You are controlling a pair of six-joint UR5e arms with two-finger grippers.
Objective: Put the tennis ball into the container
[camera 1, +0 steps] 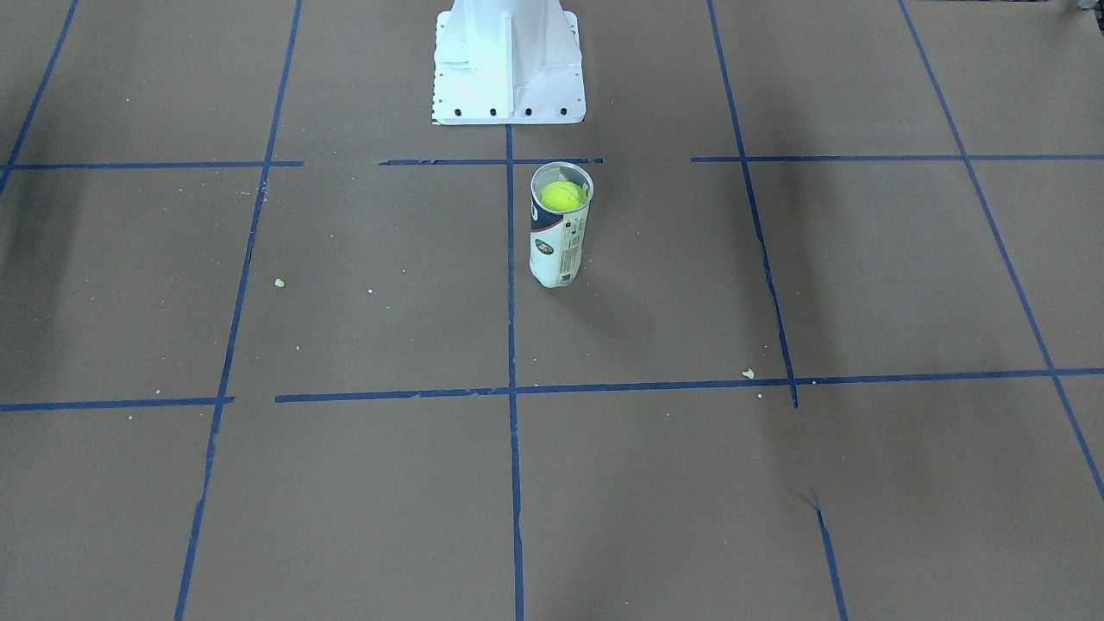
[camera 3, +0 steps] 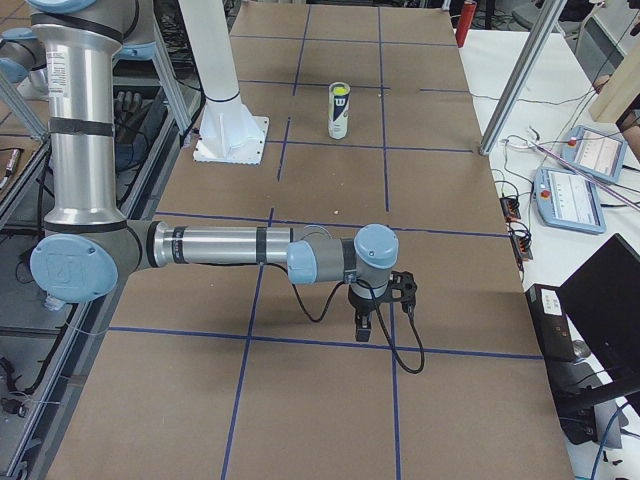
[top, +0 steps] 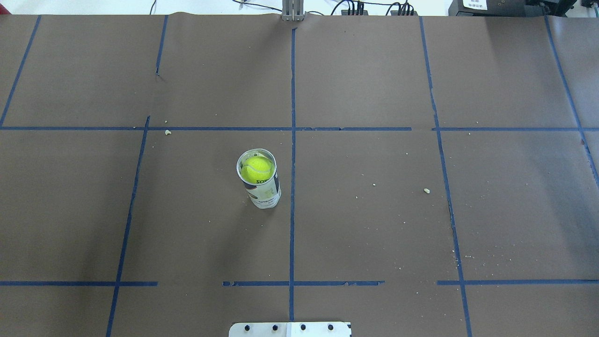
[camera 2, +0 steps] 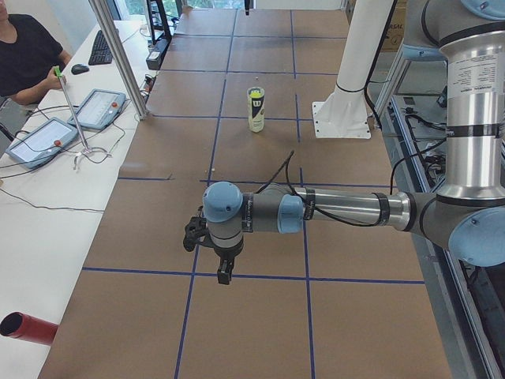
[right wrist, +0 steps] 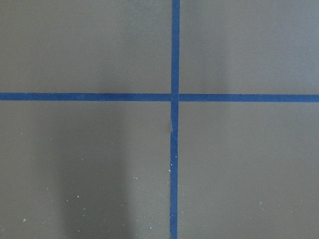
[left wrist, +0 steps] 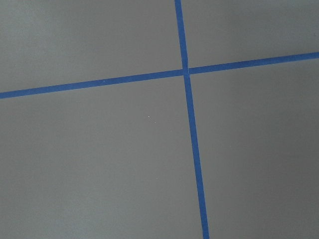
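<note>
The tennis ball [camera 1: 562, 196] sits inside the upright clear container [camera 1: 559, 246], just below its silvery rim. The overhead view shows the ball [top: 258, 169] through the open mouth of the container [top: 267, 191], left of the centre tape line. From the table's ends, the container [camera 2: 256, 117] [camera 3: 339, 120] stands alone in front of the robot base. My left gripper [camera 2: 223, 272] hangs over the table far from it, and so does my right gripper [camera 3: 363, 330]. I cannot tell whether either is open or shut. Both wrist views show only brown paper and blue tape.
The white robot base [camera 1: 509, 69] stands just behind the container. Blue tape lines grid the brown table cover. An operator [camera 2: 24, 55] sits at a side table with control tablets [camera 2: 99, 106], and a red cylinder [camera 2: 28, 328] lies there. More tablets [camera 3: 575, 195] lie on the other side.
</note>
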